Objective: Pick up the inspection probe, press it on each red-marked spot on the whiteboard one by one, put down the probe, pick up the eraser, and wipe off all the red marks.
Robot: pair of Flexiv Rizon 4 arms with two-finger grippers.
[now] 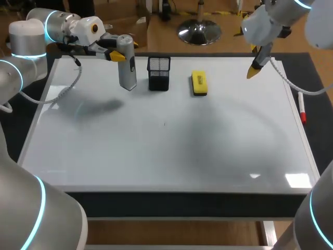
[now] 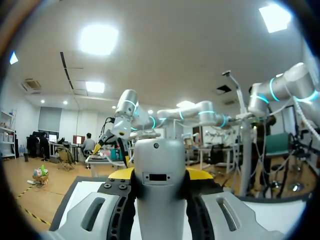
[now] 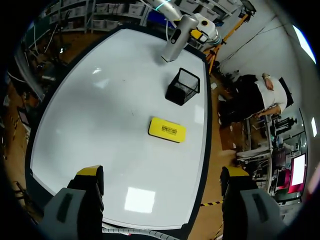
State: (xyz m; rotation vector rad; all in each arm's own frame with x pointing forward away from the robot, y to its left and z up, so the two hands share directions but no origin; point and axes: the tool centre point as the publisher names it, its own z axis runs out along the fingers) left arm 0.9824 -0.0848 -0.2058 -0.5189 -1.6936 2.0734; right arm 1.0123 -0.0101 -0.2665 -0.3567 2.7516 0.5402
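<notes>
The grey inspection probe (image 1: 127, 65) stands upright over the far left of the whiteboard (image 1: 156, 156), just left of the black mesh holder (image 1: 158, 73). My left gripper (image 1: 117, 54) is shut on its upper part. In the left wrist view the probe (image 2: 159, 160) fills the space between the fingers of the left gripper (image 2: 160, 176). The yellow eraser (image 1: 199, 83) lies flat to the right of the holder. My right gripper (image 1: 255, 69) hangs open above the far right corner; in its own view the right gripper (image 3: 162, 172) holds nothing, and the eraser (image 3: 167, 130) lies ahead. No red marks show on the board.
A red marker (image 1: 302, 112) lies off the board along its right edge. The mesh holder (image 3: 183, 86) stands between the probe (image 3: 176, 40) and the eraser. A tiny dark speck (image 1: 165, 124) sits near the board's middle.
</notes>
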